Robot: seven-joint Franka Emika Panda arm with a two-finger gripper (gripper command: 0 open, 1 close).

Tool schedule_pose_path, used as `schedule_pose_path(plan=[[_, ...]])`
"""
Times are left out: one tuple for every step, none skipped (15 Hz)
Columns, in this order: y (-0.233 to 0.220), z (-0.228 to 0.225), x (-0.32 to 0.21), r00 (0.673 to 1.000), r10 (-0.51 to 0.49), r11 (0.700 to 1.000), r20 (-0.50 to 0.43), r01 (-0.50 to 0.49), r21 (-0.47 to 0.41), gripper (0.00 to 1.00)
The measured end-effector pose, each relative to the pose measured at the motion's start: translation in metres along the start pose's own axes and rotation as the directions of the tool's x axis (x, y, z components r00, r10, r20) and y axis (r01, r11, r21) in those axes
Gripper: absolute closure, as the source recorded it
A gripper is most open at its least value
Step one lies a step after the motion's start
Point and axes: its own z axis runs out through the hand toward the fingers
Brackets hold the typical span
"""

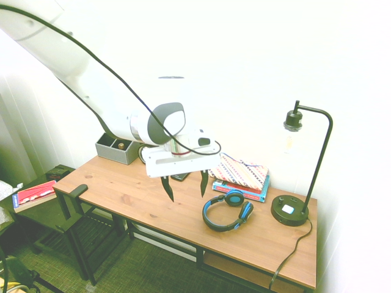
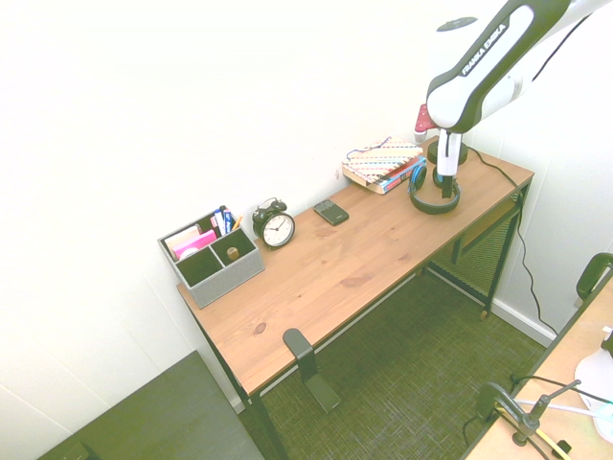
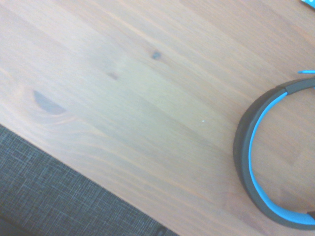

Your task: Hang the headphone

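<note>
The headphone (image 1: 227, 210) lies flat on the wooden desk (image 1: 140, 195), near its right end, between the books and the front edge. Its black headband lined in bright blue curves toward the desk's front, and the ear cups lie toward the books. In the second exterior view the headphone (image 2: 434, 187) sits partly behind the arm. The wrist view shows only an arc of the headband (image 3: 243, 162) on the wood. My gripper (image 1: 185, 185) hovers above the desk, just left of the headphone, open, its two dark fingers pointing down with nothing between them.
A black hook-shaped holder (image 2: 299, 350) is clamped to the desk's front edge near the left end. A black desk lamp (image 1: 289, 210) stands at the right end, beside stacked books (image 1: 241, 174). Along the wall stand a phone (image 2: 330, 212), an alarm clock (image 2: 276, 226) and a grey organizer (image 2: 213, 254).
</note>
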Motion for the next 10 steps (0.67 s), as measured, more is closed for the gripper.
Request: schedule_pose_path(plan=[[0.0, 0.01, 0.007, 1.0, 0.002, 1.0, 0.002, -0.002, 0.001, 1.0], [0.001, 0.019, 0.012, 1.0, 0.004, 1.0, 0.004, -0.004, 0.0, 1.0], [0.002, 0.029, 0.017, 1.0, 0.01, 1.0, 0.0, -0.01, 0.002, 1.0], [0.002, 0.041, 0.022, 1.0, 0.021, 1.0, -0.001, -0.021, 0.006, 1.0], [0.001, 0.05, 0.027, 0.999, 0.036, 0.999, 0.004, -0.036, 0.011, 1.0], [0.001, 0.06, 0.033, 0.999, 0.048, 0.999, 0.01, -0.048, 0.014, 1.0], [0.0, 0.069, 0.037, 0.998, 0.055, 0.998, 0.016, -0.055, 0.017, 1.0], [-0.002, 0.076, 0.041, 0.998, 0.058, 0.998, 0.023, -0.058, 0.017, 1.0], [-0.004, 0.081, 0.044, 0.998, 0.06, 0.998, 0.027, -0.06, 0.018, 1.0], [-0.006, 0.084, 0.046, 0.998, 0.064, 0.998, 0.029, -0.064, 0.02, 1.0]])
